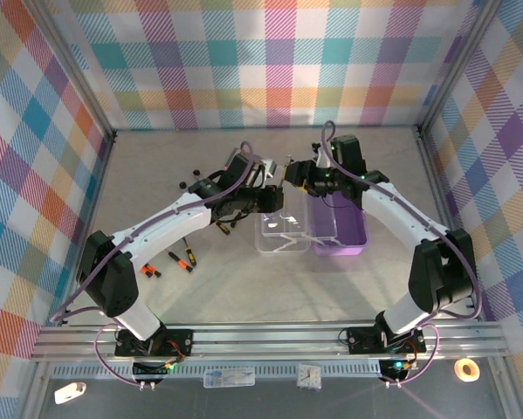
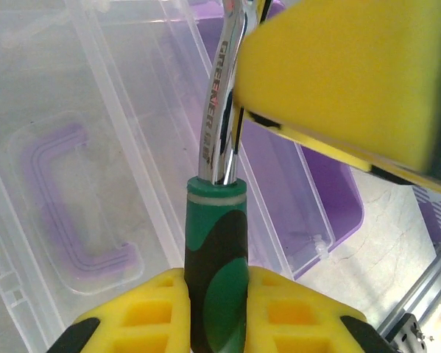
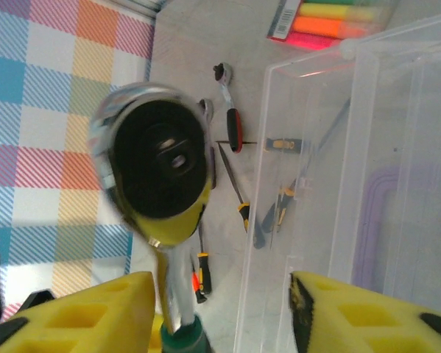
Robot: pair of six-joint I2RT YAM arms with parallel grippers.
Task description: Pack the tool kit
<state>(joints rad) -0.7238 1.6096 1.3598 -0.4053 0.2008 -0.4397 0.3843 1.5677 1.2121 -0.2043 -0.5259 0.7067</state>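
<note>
The walls [image 1: 270, 61] are covered in bright checks, and the table [image 1: 244, 297] is plain grey. In the middle of the table the tool kit box lies open, with its purple base [image 1: 338, 231] on the right and its clear lid [image 1: 278, 237] flat beside it on the left. Both arms reach in and meet above the box. The left gripper [image 2: 216, 294] squeezes the green and black handle of a shiny ratchet wrench [image 2: 219, 132] and holds it in the air over the lid. The right gripper [image 3: 220, 298] sits around the silver bar of the wrench, but its yellow fingers [image 3: 367, 316] are apart. One is right beside the bar and the other has a gap. It looks like the wrench is being passed from one arm to the other, and the pass is not done. Next the right fingers need to close tight on the bar. Only then should the left gripper let go, or the wrench could drop. After that it can go into the purple base. A few small screwdrivers [image 1: 187, 259] lie on the table left of the box, not yet packed. A pack of bright markers [image 3: 338, 18] lies near the lid.
</note>
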